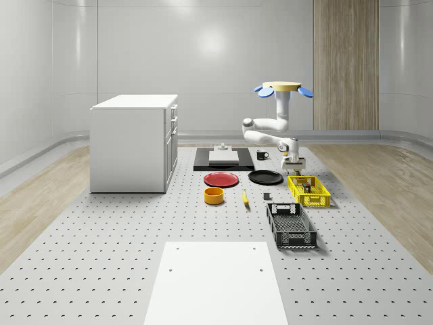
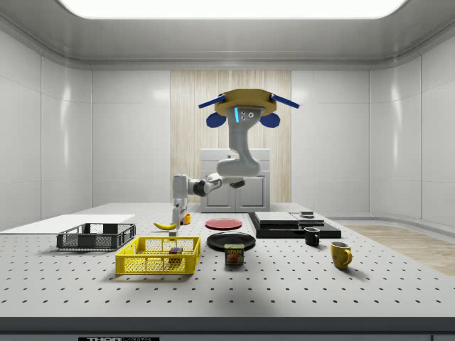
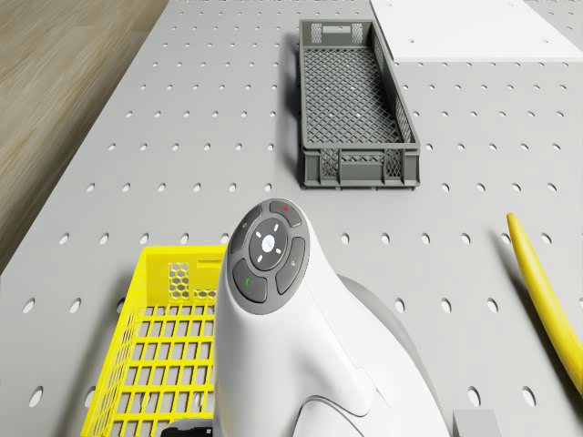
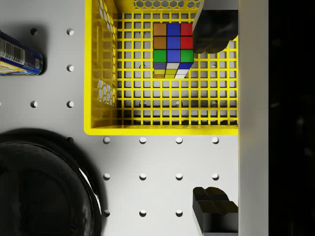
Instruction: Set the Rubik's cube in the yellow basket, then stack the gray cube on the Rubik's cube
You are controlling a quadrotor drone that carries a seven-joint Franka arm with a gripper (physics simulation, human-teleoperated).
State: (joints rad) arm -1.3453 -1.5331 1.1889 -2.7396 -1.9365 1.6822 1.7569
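Observation:
The Rubik's cube [image 4: 172, 49] lies inside the yellow basket [image 4: 101, 73], near one end; it is also in the side view [image 2: 174, 250]. My gripper [image 4: 212, 120] hangs open above that end wall, holding nothing. One finger [image 4: 212, 32] is over the basket beside the cube, the other finger [image 4: 212, 209] over the bare table. In the whole-scene view the gripper [image 1: 293, 164] is just above the far end of the basket [image 1: 309, 191]. The small gray cube [image 1: 267, 197] sits on the table left of the basket, also in the drone view [image 3: 475, 423]. The drone [image 1: 283, 88] hovers behind the basket.
A black plate [image 1: 265, 177] and red plate [image 1: 221, 179] lie left of the gripper. A dark gray crate [image 1: 291, 225] stands in front of the basket. A banana [image 1: 245, 197], orange bowl [image 1: 214, 196], black mug [image 1: 262, 155], can [image 2: 234, 254] and white cabinet [image 1: 132, 142] stand around.

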